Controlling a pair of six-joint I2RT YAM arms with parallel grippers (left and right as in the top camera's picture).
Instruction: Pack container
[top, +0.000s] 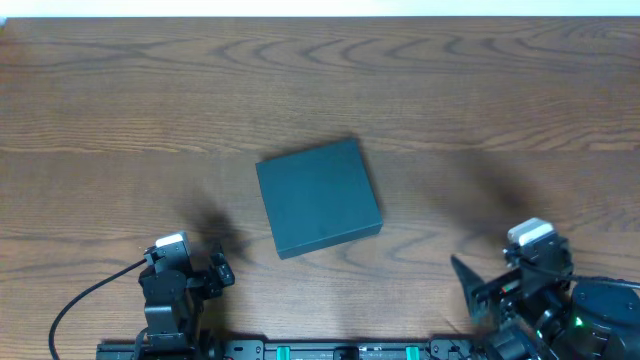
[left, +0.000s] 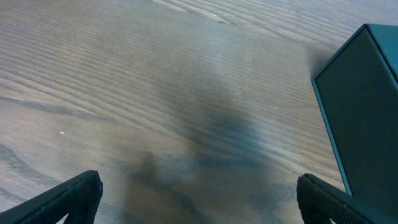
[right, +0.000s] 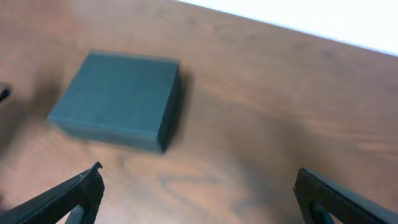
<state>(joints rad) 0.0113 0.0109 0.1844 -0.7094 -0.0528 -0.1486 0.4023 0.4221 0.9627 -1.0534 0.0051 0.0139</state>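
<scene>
Left gripper (top: 221, 266): lower left of the overhead frame, at the near edge of the table (top: 100, 100), nose pointing up and right. In its wrist view one finger (left: 68, 198) sits in the bottom-left corner and the other in the bottom-right. The gap is wide, with only bare wood and a soft shadow in it. Jaws spread, holding nothing. A black cable (top: 80, 300) curves off the wrist toward the bottom-left edge.

Container (top: 318, 197): centre of the overhead frame, flat on the wood, skewed so its top edge rises to the right. The top face reads flat and the lid looks down; I can't resolve a seam. It is apart from both grippers, with open wood on every side. The left wrist view catches only a corner and one side wall at the right edge of the frame. The right wrist view shows the whole box in the upper left.

Right gripper (top: 478, 288): lower right of the overhead frame, a bit blurred, fingers pointing left and up. In its wrist view one finger (right: 74, 196) is at bottom left and the other at bottom right, far apart, with only table grain between them. Jaws spread, nothing in them. A small green light (top: 576, 322) shows on the arm body behind it.
</scene>
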